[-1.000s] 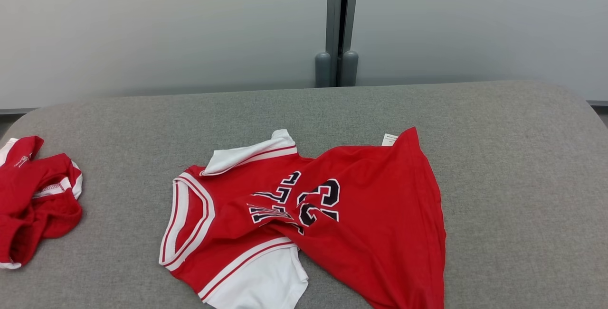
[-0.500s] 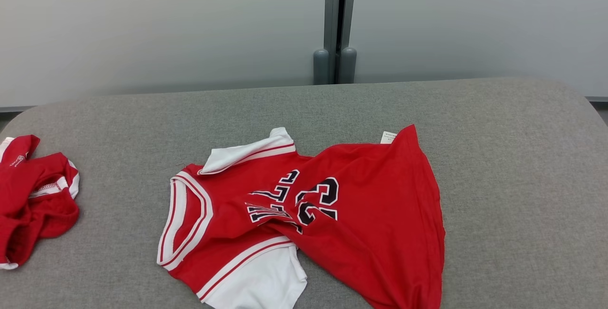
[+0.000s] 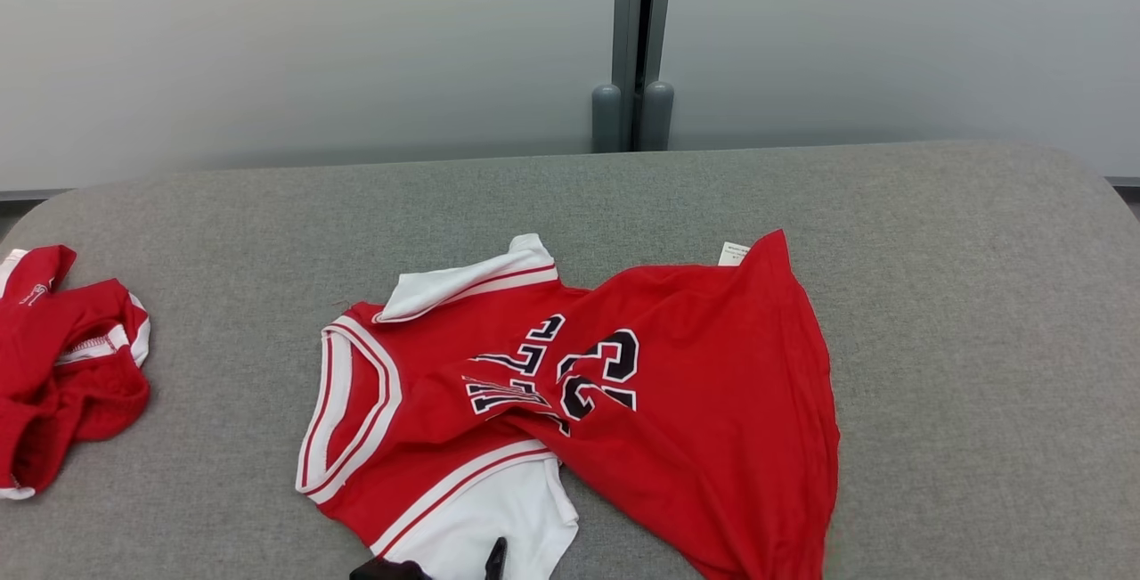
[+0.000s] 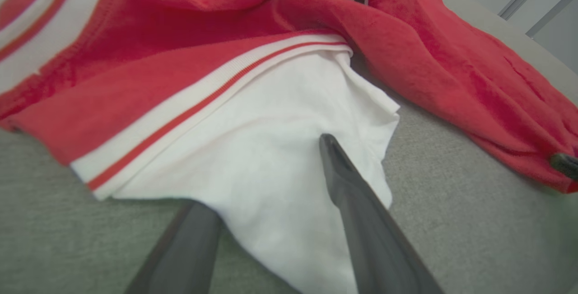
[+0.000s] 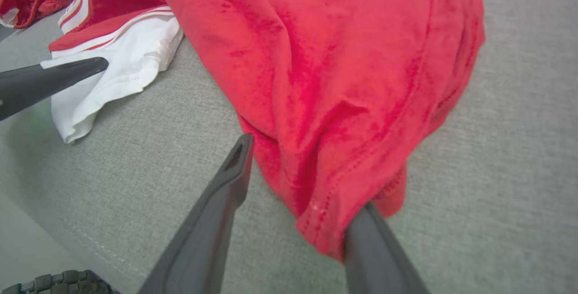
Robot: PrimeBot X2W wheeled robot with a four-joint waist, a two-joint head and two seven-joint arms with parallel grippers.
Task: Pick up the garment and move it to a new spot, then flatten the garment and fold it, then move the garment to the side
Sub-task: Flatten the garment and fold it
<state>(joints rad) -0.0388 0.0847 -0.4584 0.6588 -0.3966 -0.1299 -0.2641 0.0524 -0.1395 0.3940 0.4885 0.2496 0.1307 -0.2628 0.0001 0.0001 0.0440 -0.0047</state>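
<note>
The garment (image 3: 623, 393) is a red jersey with white sleeves and dark numbers, lying crumpled on the grey table (image 3: 980, 295). My left gripper (image 3: 441, 567) peeks in at the bottom edge by the near white sleeve (image 3: 499, 518). In the left wrist view the left gripper (image 4: 259, 172) is open, one finger lying on the white sleeve (image 4: 271, 140) and the other at its edge. My right gripper (image 5: 305, 174) is open and straddles the jersey's red hem corner (image 5: 343, 185); the cloth drapes over its right finger.
A second red and white garment (image 3: 62, 357) lies bunched at the table's left end. Bare grey table stretches behind and to the right of the jersey. A grey post (image 3: 634, 45) stands against the wall behind.
A dark fingertip of my left gripper has come into the bottom of the head view at the white sleeve. The jersey lies as before; the camera shifted slightly.
</note>
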